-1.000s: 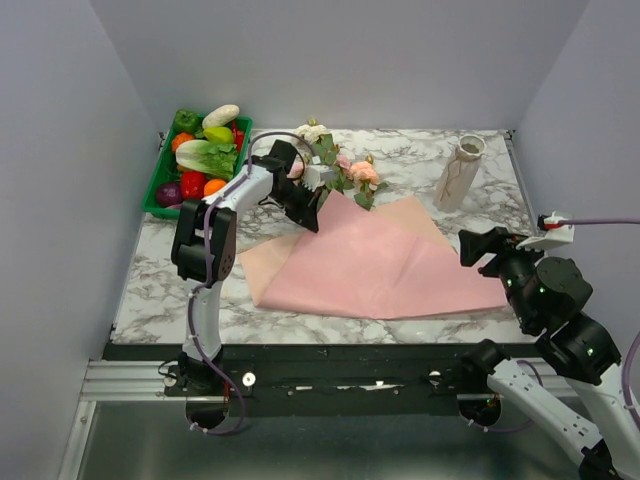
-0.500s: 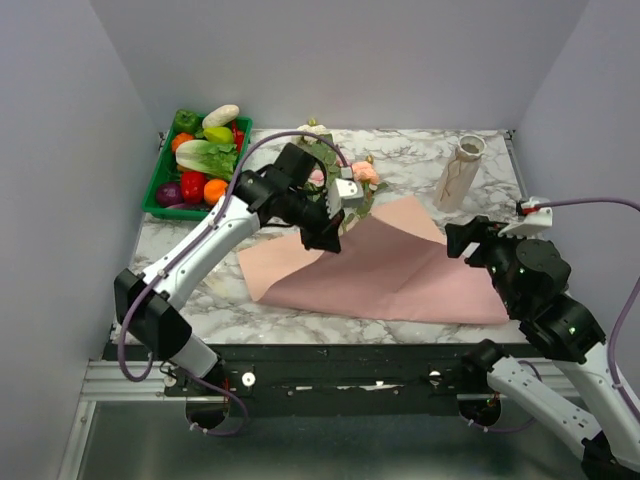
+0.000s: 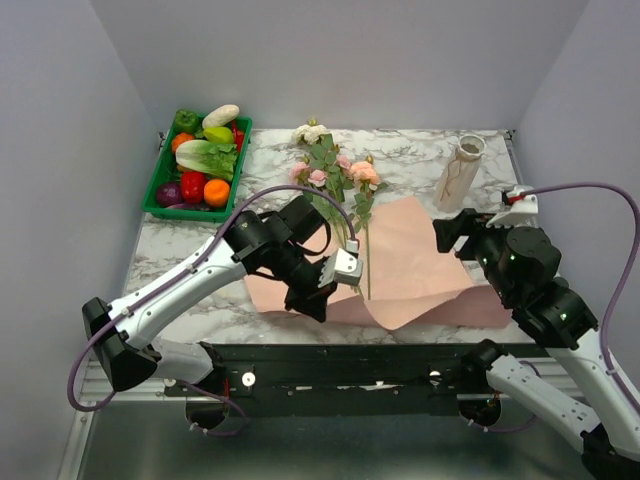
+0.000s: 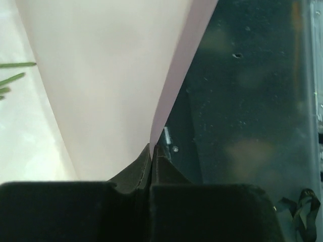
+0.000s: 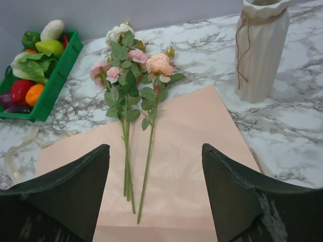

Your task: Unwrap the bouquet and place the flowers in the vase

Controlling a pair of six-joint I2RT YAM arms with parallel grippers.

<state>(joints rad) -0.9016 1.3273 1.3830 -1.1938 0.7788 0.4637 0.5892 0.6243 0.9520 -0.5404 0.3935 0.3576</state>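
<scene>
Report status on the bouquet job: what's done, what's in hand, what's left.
Done: the paper is opened out on the table and the flowers lie loose on the sheet. In hand: the left gripper is shut on the paper's near edge, and the right gripper is open, facing the stems. Left: every flower must go into the vase, which holds none.

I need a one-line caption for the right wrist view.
Open right gripper faces flowers, stems on pink paper, vase upright nearby.
</scene>
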